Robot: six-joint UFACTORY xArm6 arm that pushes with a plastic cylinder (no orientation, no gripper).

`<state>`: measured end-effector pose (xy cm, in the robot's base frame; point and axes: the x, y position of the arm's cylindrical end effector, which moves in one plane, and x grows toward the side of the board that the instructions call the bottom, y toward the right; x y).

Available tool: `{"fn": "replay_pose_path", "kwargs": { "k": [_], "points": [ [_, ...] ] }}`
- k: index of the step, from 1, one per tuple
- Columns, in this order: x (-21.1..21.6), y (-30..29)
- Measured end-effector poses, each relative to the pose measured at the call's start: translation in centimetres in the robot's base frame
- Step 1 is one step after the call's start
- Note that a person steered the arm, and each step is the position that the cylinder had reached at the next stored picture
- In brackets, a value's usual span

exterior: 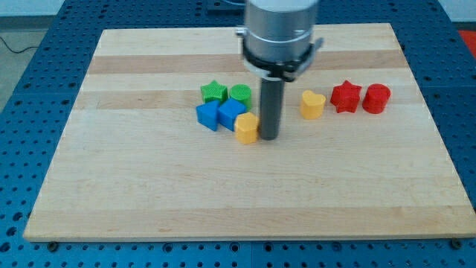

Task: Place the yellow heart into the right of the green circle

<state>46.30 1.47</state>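
The yellow heart [312, 104] lies right of the board's centre, well apart from the green circle [240, 94]. My tip [268, 138] stands between them, lower down, touching or nearly touching the right side of a yellow hexagon. The rod rises from the tip and passes just right of the green circle. The heart is about 60 pixels to the right of the rod.
A green star [213, 92] sits left of the green circle. Two blue blocks [209, 115] [231, 111] lie below them. A red star [346, 96] and a red cylinder [376, 98] lie right of the heart. The wooden board [149, 186] sits on a blue table.
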Motion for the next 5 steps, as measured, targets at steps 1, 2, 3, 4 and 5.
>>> {"fn": "replay_pose_path", "kwargs": {
  "k": [1, 2, 3, 4, 5],
  "points": [
    [0.1, -1.6],
    [0.3, 0.6],
    [0.3, 7.8],
    [-1.1, 13.8],
    [-3.9, 14.3]
  ]
}}
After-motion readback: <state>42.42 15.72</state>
